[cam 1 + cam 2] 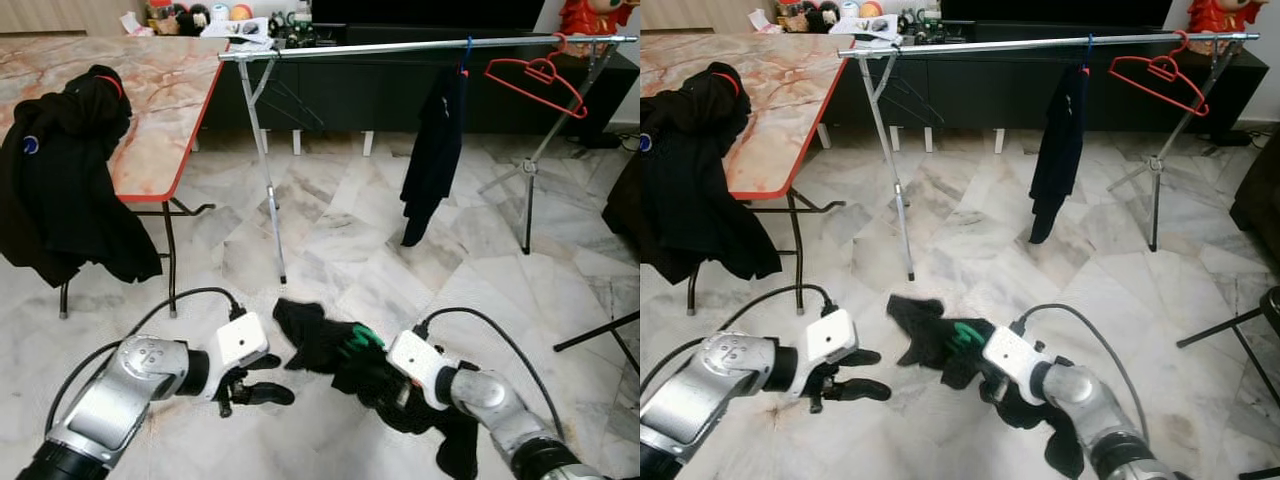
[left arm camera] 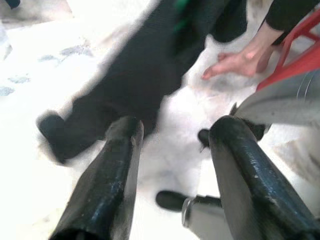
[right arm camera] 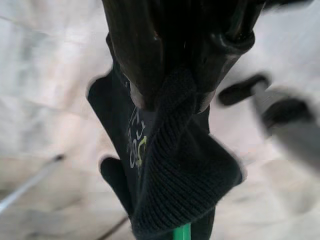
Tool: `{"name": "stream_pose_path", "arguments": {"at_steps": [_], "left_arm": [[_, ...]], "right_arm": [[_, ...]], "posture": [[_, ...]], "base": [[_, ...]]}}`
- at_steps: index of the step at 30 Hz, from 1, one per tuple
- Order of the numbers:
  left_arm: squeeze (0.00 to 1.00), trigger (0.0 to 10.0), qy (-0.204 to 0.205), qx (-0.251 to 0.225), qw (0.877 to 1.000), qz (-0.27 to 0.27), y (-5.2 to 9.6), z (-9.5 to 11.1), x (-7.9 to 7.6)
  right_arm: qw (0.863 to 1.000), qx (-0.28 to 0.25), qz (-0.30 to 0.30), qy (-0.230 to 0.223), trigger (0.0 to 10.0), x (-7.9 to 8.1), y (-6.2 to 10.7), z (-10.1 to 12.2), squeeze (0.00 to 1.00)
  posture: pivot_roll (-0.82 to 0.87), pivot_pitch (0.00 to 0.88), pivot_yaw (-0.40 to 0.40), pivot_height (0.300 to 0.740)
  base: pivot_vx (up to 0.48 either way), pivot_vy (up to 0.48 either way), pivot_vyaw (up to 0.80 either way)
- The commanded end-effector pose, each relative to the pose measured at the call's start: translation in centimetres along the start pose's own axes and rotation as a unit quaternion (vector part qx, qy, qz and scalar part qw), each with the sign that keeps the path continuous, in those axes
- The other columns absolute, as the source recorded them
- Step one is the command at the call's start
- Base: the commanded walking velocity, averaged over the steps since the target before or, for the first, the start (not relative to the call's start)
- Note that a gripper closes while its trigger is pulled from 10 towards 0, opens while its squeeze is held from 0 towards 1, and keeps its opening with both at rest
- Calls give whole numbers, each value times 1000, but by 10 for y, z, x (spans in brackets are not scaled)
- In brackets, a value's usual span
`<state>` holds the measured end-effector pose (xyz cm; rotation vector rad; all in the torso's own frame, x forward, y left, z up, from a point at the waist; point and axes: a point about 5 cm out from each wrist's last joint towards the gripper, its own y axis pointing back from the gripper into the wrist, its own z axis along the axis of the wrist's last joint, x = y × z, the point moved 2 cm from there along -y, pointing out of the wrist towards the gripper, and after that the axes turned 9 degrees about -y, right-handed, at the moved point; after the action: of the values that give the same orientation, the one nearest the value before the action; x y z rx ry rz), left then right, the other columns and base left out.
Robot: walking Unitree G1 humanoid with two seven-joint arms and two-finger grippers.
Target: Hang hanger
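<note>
Two grippers are working low over the marble floor (image 1: 330, 240), which is lying open and bare between the robot and the clothes rail (image 1: 420, 46). The rail is running across the far side of the room on angled legs, with a dark garment (image 1: 435, 150) hanging from it near the middle and an empty red hanger (image 1: 535, 78) hanging tilted toward its right end. On the left, a table (image 1: 165, 95) with a red edge is closing off that side, a black jacket (image 1: 60, 180) draping over its near corner.

The right gripper (image 1: 375, 362) is pinching a black garment (image 1: 320, 335) between its fingers; the right wrist view is showing a ribbed fold of the cloth clamped at the fingertips. A green hanger (image 1: 358, 342) is poking out of this cloth beside the gripper, most of it hidden inside the fabric, so its long axis cannot be judged. The garment is stretching leftward from the gripper and also trailing down under the right arm.

The left gripper (image 1: 255, 385) is hovering just left of the garment, its fingers (image 2: 107, 175) spread apart and holding nothing. In the blurred left wrist view, a person's bare foot (image 2: 235, 62) is resting on the floor beyond the dark cloth.
</note>
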<state>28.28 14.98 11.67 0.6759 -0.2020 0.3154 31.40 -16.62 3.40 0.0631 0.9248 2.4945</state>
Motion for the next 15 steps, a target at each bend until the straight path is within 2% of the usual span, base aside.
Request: {"name": "stream_pose_path", "arguments": {"at_steps": [1,3,4,5,6,10,15], "left_arm": [[1000,10000,-30,26,999,-38,-2,-8,-11],[1000,10000,-39,29,997,-62,-4,-9,-16],[388,10000,-46,30,996,-73,-5,-9,-18],[388,10000,-51,30,995,-80,-6,-9,-19],[0,10000,-55,32,994,-85,-6,-9,-19],[0,10000,-72,51,990,-109,-9,-12,-23],[0,10000,-78,49,988,-124,-14,-13,-23]], "right_arm": [[998,3,65,11,0,9,4,-1,0],[995,6,101,15,0,14,4,-1,0],[993,3,117,16,0,16,4,1,0],[992,1,127,17,0,17,3,2,0],[991,-2,135,17,0,18,3,4,0],[987,-15,155,22,0,21,-1,12,0],[982,-22,184,45,0,25,-6,24,0]], "posture": [[100,88,-1,740],[112,81,-7,740],[116,81,-8,740],[116,81,-8,740],[120,80,-10,740],[131,76,-20,740],[136,78,-28,740]], "base": [[0,0,0],[0,0,0],[0,0,0],[0,0,0],[0,0,0],[0,0,0],[0,0,0]]}}
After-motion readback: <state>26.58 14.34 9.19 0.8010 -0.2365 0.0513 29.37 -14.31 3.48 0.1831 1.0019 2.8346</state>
